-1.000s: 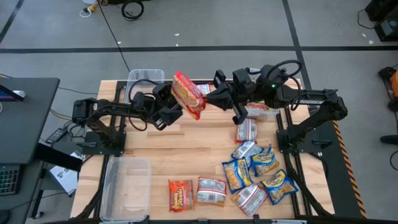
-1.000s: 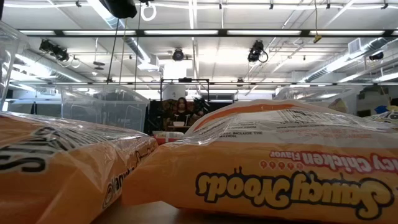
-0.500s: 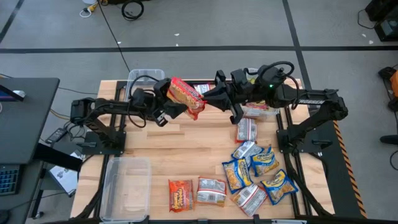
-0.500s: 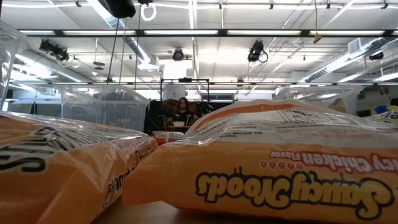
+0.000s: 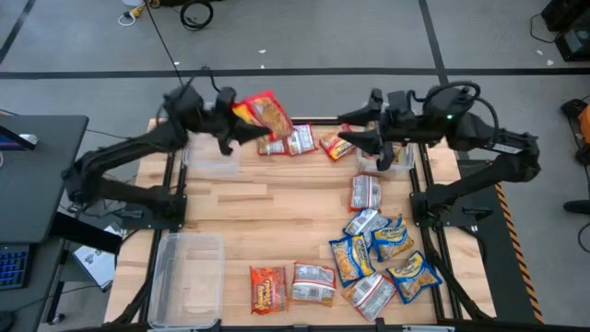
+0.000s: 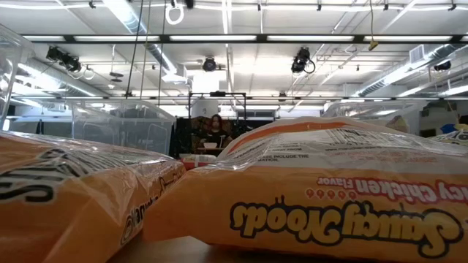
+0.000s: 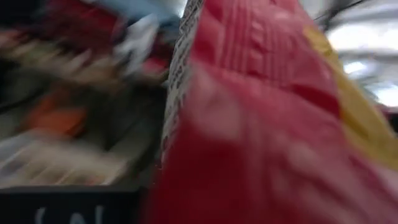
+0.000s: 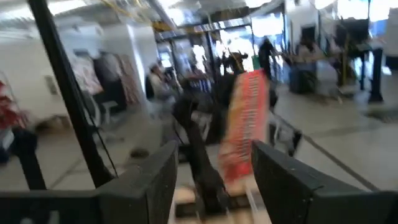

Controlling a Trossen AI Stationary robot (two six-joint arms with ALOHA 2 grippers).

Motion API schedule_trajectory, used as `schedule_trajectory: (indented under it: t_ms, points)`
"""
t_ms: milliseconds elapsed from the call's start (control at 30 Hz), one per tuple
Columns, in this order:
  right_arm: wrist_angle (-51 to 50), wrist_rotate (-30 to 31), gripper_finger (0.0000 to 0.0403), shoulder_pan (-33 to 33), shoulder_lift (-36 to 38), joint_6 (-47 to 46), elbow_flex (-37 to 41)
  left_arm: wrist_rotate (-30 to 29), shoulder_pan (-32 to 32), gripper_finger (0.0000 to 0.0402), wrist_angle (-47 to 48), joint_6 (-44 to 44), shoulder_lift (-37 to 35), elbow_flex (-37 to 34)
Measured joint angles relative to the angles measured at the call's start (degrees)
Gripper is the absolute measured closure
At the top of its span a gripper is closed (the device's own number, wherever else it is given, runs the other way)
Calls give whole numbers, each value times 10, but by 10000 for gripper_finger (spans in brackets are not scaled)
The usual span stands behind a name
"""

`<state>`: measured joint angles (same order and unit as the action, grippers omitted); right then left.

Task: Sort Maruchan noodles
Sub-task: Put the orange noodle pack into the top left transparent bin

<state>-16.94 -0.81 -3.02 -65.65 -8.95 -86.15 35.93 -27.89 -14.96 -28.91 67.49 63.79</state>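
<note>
My left gripper (image 5: 232, 125) is raised over the table's far left part, shut on an orange-red Maruchan noodle packet (image 5: 263, 114). That packet fills the left wrist view (image 7: 261, 124) and shows standing on edge in the right wrist view (image 8: 244, 121). My right gripper (image 5: 346, 136) hangs open to the right of it, with nothing between its fingers (image 8: 149, 180). Three packets (image 5: 300, 142) lie flat on the table at the far middle. Several more (image 5: 378, 258) lie in a heap at the near right. My left gripper holds the orange-red packet by its left end (image 5: 245, 117), coming level from the table's left side. A finger shows in front of the packet. The packet is lifted clear of the table and sticks out toward the right, standing on edge.
Clear bins stand at the far left (image 5: 210, 159) under the left arm, at the near left (image 5: 189, 272) and at the far right (image 5: 387, 159). Two packets (image 5: 290, 284) lie by the near edge and one (image 5: 366, 192) at centre right. Orange packets (image 6: 322, 197) block the low view.
The packet has passed from my right gripper to my left. My left gripper has shut on it and carried it toward the far side. My right gripper has opened, let go and drawn back toward the table's right edge.
</note>
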Motion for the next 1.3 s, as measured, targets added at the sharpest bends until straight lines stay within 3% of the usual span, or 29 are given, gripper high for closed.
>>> schedule_trajectory:
  t_ms: [100, 233, 367, 467, 567, 900, 1067, 1300]
  points:
    - [-66, 32, 197, 7, 11, -3, 0, -23, -57, 267, 260, 100, -30, 57]
    - [-121, 57, 202, 15, 11, -3, 0, -147, -108, 265, 602, 252, -26, 143]
    - [-145, 58, 203, 15, -5, 4, 0, -318, -129, 265, 811, 350, -7, 180]
    - [-149, 58, 203, 15, -18, 19, 0, -404, -144, 264, 909, 387, 8, 171]
    - [-153, 58, 203, 15, -29, 31, 0, -446, -147, 264, 945, 409, 21, 135]
    - [-172, 57, 203, 15, -34, 37, 0, -564, -106, 263, 856, 473, 85, -35]
    - [-171, 57, 203, 15, -33, 37, 0, -544, -96, 263, 840, 477, 142, -51]
    - [-175, 53, 203, 15, -34, 31, 0, -484, -105, 263, 895, 529, 225, 4]
